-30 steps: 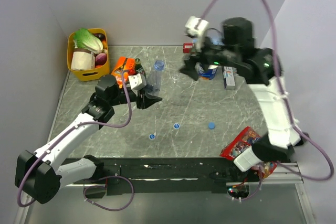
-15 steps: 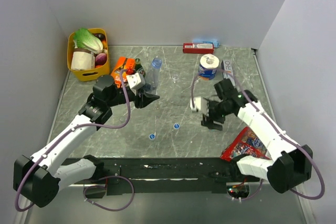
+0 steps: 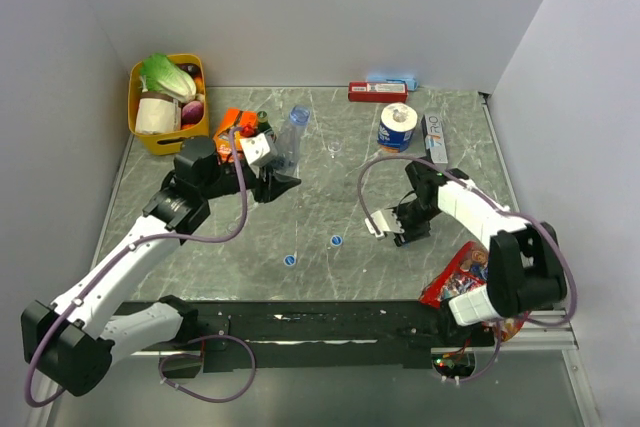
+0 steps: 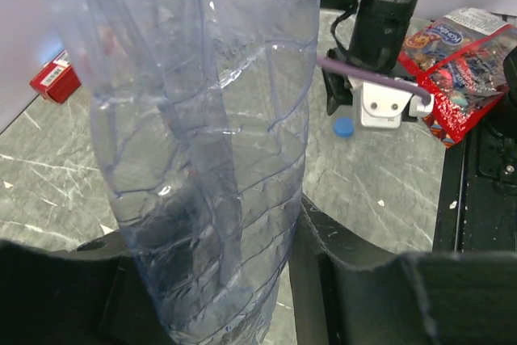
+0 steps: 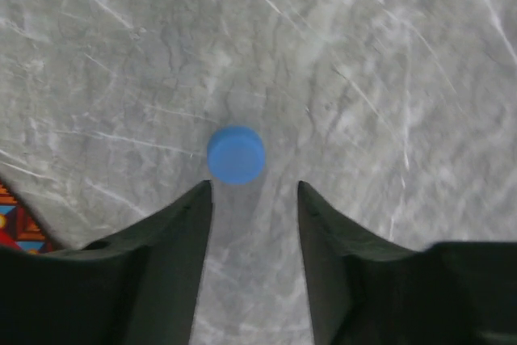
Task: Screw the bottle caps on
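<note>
Nothing here reads cleanly from where I stand. The long box [image 3: 432, 138] lying on the bench has dark lettering down its side, too small to make out. The colourful snack bag [image 4: 460, 62] has a blurred word along its top edge. The red box [image 3: 377, 91] shows only a pale smudge.

right arm [image 3: 478, 211] dropped from its high pose at the back. right gripper [image 5: 252, 191] is now low over the tabletop [image 5: 363, 54], jaws apart, with a blue cap [image 5: 235, 153] just ahead of its fingertips, not between them. left gripper [image 3: 278, 185] with its clear bottle [image 3: 293, 142] has nudged slightly back.
</note>
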Robot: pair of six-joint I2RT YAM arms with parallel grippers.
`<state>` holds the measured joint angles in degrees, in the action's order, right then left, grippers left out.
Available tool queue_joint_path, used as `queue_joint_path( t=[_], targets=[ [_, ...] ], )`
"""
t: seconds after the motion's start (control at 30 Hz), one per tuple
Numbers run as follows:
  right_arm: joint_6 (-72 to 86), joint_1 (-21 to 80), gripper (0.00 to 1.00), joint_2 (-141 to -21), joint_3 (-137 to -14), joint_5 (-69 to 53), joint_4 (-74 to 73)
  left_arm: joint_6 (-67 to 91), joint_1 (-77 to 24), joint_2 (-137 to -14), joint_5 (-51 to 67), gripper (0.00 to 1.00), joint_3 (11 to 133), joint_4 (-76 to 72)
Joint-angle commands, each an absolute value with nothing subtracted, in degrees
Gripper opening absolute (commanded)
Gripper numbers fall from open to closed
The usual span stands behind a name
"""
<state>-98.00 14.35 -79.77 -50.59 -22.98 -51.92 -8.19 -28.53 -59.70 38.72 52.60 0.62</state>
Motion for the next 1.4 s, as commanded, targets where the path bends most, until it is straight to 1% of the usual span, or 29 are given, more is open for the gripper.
queue_joint_path(
  t=[0.0,0.03,0.17,0.43,0.63,0.93,1.37],
  targets=[
    [-107.0,14.1,0.61,-84.4,-54.3,-23.0,-54.8,-9.6,-28.4,-60.8,38.1,0.02,55.7,1.9],
    [-107.9,14.1,0.64,-85.2,-54.7,-22.8,-55.1,-9.6,-28.3,-61.3,38.0,0.02,55.8,1.9],
    [-109.9,14.2,0.66,-85.9,-54.2,-23.1,-55.5,-9.8,-28.3,-62.2,37.6,0.02,56.2,1.1],
    [-111.4,14.0,0.61,-86.9,-53.8,-21.7,-58.4,-9.5,-27.9,-63.4,37.2,0.02,55.6,0.4],
    [-110.3,14.1,0.58,-86.0,-50.6,-21.9,-53.2,-7.9,-27.5,-63.7,37.5,0.02,54.8,-2.6],
    [-110.1,14.1,0.54,-87.5,-50.6,-21.4,-51.8,-8.5,-27.2,-64.1,37.0,0.02,54.8,-2.6],
    [-110.5,14.2,0.54,-86.0,-50.6,-22.5,-57.0,-8.4,-27.2,-64.5,37.3,0.02,54.1,-3.2]
  ],
)
